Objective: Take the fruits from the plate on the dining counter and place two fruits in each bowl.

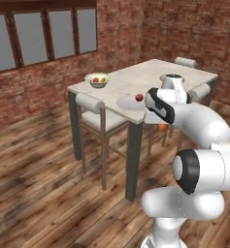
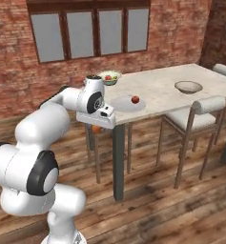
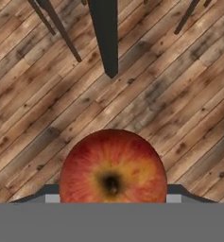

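No writing, label, brand, number or sign can be read on anything shown in these three views.

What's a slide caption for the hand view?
Gripper holding a round red-orange apple above the brown wooden plank floor, beside a dark grey counter leg.

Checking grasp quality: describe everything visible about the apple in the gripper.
The apple is round, red with orange-yellow flushes and a dark dimple facing the hand camera. It sits between the gripper fingers, whose dark tips flank its lower sides, so it looks clamped. In the base views it shows as a small orange spot under the hand, beside the dining counter edge and below its top, above the wooden floor. It touches nothing else.
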{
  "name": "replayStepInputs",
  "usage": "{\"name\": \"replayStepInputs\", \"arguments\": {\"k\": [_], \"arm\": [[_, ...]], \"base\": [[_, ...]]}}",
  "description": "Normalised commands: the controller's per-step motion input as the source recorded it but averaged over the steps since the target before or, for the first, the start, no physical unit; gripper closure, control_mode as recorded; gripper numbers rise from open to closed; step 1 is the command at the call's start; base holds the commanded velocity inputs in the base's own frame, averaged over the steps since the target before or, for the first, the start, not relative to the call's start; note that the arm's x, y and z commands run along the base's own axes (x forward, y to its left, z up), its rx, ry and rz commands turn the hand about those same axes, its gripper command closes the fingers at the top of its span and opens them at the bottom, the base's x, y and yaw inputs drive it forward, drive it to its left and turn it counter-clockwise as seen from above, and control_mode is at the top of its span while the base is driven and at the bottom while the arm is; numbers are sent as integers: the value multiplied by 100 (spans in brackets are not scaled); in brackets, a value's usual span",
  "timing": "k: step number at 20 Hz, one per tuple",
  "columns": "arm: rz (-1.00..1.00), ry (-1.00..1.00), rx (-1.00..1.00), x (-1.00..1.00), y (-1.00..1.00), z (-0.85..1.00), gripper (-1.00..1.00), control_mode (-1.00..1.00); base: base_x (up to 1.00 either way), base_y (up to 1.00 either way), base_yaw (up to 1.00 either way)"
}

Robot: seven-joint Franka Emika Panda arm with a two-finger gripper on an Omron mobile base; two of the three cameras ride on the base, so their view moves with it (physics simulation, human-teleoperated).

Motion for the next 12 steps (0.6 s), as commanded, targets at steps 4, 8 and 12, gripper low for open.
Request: {"name": "replayStepInputs", "arguments": {"k": [4, 8, 12], "arm": [[0, 0, 0, 0, 0, 0, 100, 100], [0, 0, 0, 0, 0, 0, 100, 100], [0, 0, 0, 0, 0, 0, 100, 100]], "base": [[20, -100, 62], [14, -100, 52], [13, -100, 45]]}}
